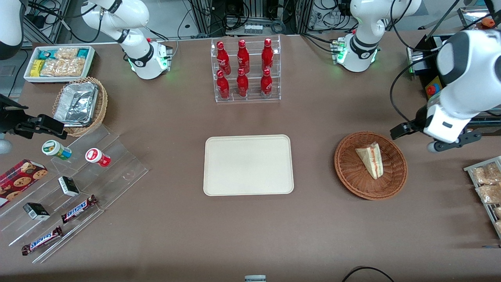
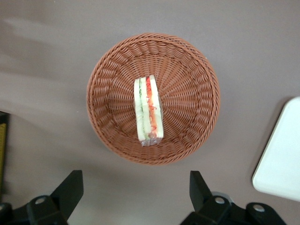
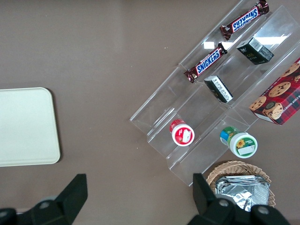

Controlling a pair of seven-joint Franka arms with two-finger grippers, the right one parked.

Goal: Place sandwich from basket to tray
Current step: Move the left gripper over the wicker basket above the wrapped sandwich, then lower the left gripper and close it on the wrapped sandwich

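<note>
We see the tray [image 1: 248, 165] lying flat at mid-table, with nothing on it. Toward the working arm's end sits the basket [image 1: 348, 172], and the sandwich [image 1: 371, 158] lies in it, its long axis running from its broad end down to a tip pointing nearer the front camera. The gripper [image 2: 136, 197] hovers above the table just beside the basket, its fingers [image 2: 70, 190] spread wide, holding nothing.

Brown table [image 1: 250, 227], tray [image 1: 248, 165], basket [image 1: 352, 172], bottle rack [image 1: 247, 70], acrylic steps [image 1: 113, 172], claw [image 2: 136, 187] above, fingers apart.
</note>
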